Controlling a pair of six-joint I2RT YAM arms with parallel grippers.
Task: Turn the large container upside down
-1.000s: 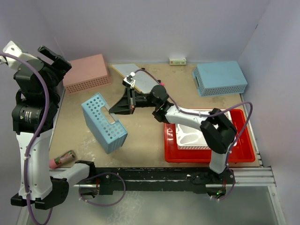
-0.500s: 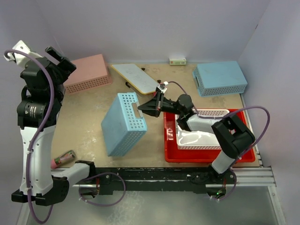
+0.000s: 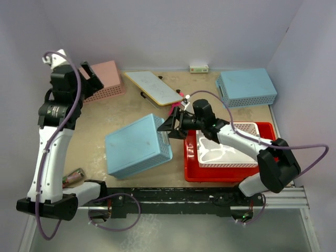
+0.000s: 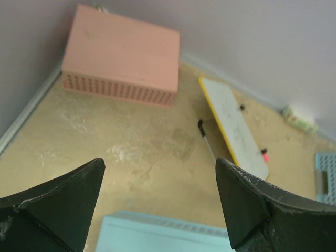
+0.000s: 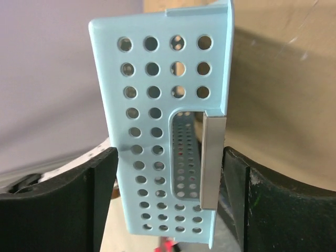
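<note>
We see a sandy tabletop (image 3: 105, 123) walled in pale lilac. The biggest thing on it, the large shallow rectangular glossy red plastic tray (image 3: 231, 174), lies at 4 o'clock, open side up, with a white perforated plastic basket (image 3: 223, 157) sitting inside it. Yet we judge the turn itself all but made, on the central blue basket.

Next in size, a light-blue perforated plastic basket (image 3: 137, 146) lies base up just off centre toward 8 o'clock. Its right end is just beside the tray's left rim; we cannot tell whether they touch. A second light-blue perforated basket (image 3: 247, 86) sits at 1 o'clock and a pink perforated basket (image 3: 107, 81) at 10 o'clock, both base up. A white board with a yellow edge (image 3: 152, 86) lies at 12 o'clock.

The right tool (image 3: 175, 125) is at the central basket's right end, jaws wide. In its wrist view the slotted end wall stands between the fingers, and we judge it unclamped. The left tool (image 4: 158, 173) hangs high at 10 o'clock, spread and empty.

We take the step in hand to be the release after the turn, with the right tool busy at the blue basket. The next move calls for drawing that tool clear and leaving the blue basket base up on the table.
</note>
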